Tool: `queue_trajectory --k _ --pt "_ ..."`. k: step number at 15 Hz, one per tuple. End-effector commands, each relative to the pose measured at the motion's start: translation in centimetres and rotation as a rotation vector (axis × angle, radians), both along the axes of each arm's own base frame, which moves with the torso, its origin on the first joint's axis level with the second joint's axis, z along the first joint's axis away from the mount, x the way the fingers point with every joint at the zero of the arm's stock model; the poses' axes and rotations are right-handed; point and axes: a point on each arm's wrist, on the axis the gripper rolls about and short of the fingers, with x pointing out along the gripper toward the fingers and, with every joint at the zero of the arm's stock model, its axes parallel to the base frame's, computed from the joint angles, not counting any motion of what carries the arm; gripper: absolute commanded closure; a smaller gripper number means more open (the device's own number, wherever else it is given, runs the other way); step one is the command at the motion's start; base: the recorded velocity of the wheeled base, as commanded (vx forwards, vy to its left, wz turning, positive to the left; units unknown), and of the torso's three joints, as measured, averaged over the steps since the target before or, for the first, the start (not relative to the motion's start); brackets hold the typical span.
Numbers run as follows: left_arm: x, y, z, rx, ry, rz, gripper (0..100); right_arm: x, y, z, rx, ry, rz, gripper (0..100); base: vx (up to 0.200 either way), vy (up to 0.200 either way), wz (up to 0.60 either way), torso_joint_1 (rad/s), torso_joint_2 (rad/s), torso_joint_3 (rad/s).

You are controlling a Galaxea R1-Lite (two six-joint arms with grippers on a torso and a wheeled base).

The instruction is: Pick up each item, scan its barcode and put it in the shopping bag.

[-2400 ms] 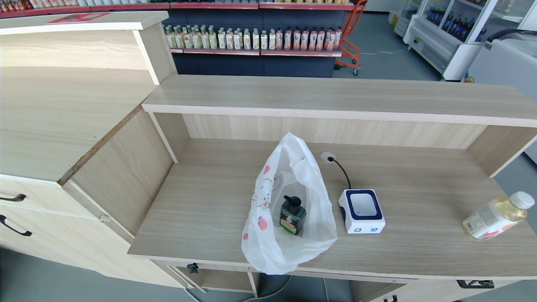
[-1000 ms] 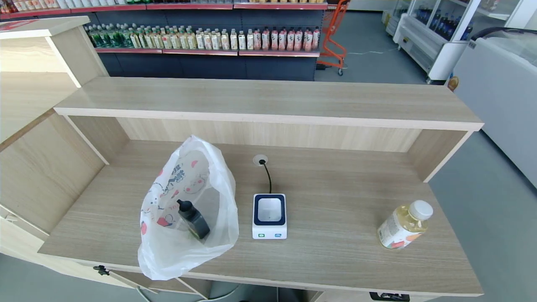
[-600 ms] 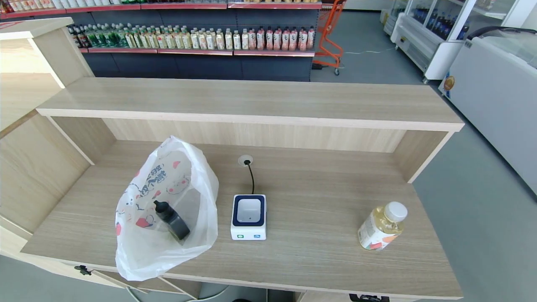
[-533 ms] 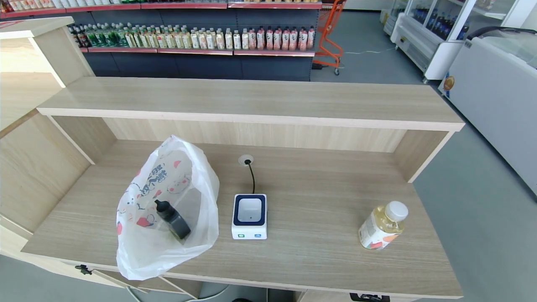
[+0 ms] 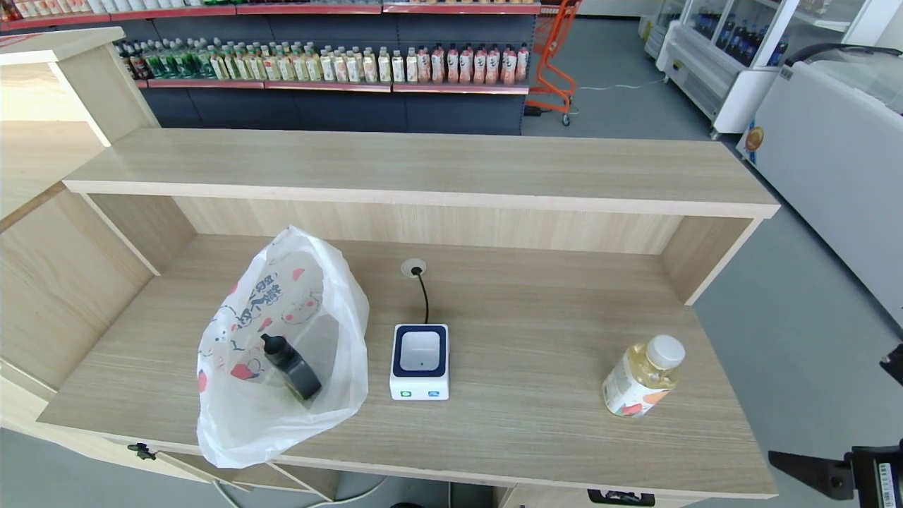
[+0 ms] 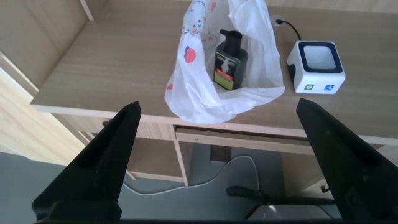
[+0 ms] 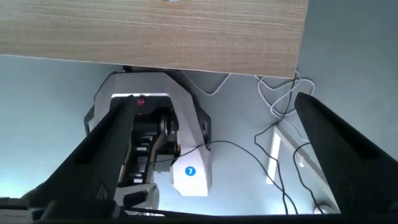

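Wide apart and empty, the left fingers [image 6: 99, 168] hang off the near edge of the table [image 5: 536, 430], facing the shopping bag [image 5: 240, 416]; the right fingers [image 7: 93, 168], equally wide and holding nothing, sit off its near right corner. A black pump bottle [image 5: 293, 367] stands inside the bag. Just beside the bag sits the scanner [image 5: 420, 361]; the drink bottle [image 5: 643, 377] stands well apart, farther right
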Motion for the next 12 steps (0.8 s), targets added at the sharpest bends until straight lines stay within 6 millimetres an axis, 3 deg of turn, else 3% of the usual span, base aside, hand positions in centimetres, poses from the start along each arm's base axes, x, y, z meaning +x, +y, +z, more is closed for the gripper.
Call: queue_trajectory --k 1,6,12 --pt "0.0 0.0 0.0 -0.001 0.000 0.001 0 3.2 0.4 -2.4 -0.015 0.183 0.027 0 0.000 0.000 0.00 0.000 0.00 0.000" --pt "0.0 0.0 0.0 -0.001 0.000 0.001 0 7.6 2.1 -4.4 -0.040 0.091 0.134 0 0.000 0.000 0.00 0.000 0.00 0.000" --pt "0.0 0.0 0.0 -0.001 0.000 0.001 0 10.3 3.2 -7.1 -0.056 0.048 0.181 0 0.000 0.000 0.00 0.000 0.00 0.000"
